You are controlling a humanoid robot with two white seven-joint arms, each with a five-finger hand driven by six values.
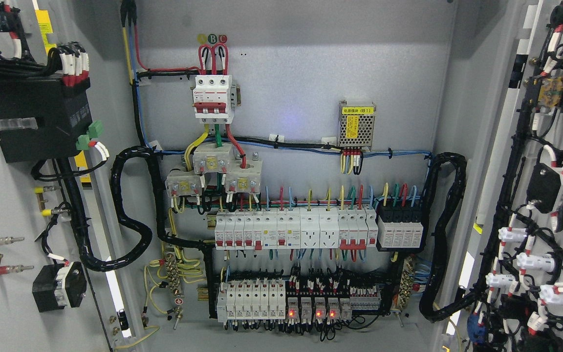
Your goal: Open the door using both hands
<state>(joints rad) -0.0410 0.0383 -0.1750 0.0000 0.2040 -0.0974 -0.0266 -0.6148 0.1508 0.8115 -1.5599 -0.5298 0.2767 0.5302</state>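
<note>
Two doors stand wide open: the left door [12, 195] fills the left of the frame, the right door [550, 195] the right. Neither hand is in view, so I cannot tell their state. Risk, I judge: fingers catching the black ribbed cable loom [130, 210] or glossy white breakers [271, 230] inside the matte grey steel cabinet [301, 73].

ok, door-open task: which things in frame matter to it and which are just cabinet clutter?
Job:
left door, swung open
right door, swung open

Not the job:
three-pole breaker
power supply module
breaker row
relays with red lights

No hand in view.
</note>
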